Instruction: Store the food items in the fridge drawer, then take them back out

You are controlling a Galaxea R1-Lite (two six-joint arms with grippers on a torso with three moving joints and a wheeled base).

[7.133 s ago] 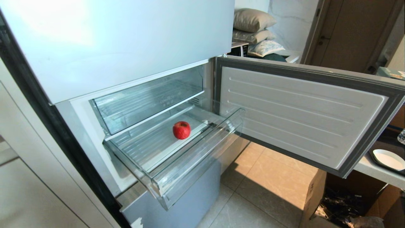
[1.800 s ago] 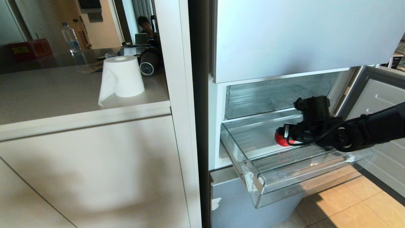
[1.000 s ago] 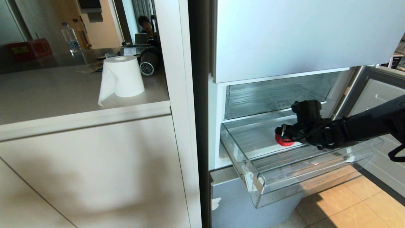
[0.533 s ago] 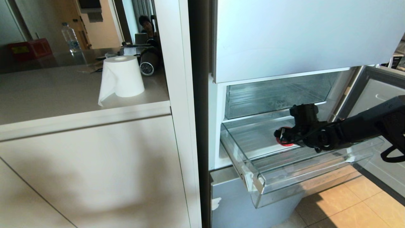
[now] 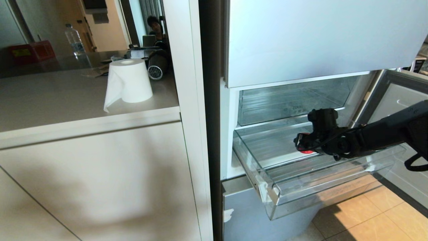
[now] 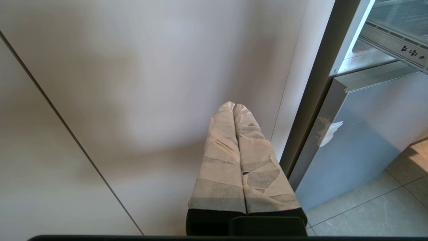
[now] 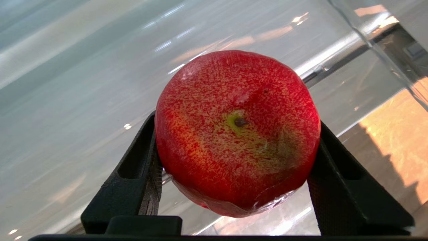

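Apple (image 7: pixel 237 130) sits pinched between the right gripper (image 7: pixel 234 167) fingers, low inside the fridge drawer (image 5: pixel 277 197), so we should lift straight up past the clear front lip before pulling back; left gripper (image 6: pixel 235 110) parked by the cabinet, fingers pressed together.

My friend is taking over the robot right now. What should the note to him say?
Right gripper: inside the pulled-out fridge drawer, fingers against both sides of the red apple.
Left gripper: shut, parked beside the cabinet front, holding nothing.
Done: apple is in the drawer; grip looks made.
Left: lift the apple out. No tangerine is in view, so check where it is.
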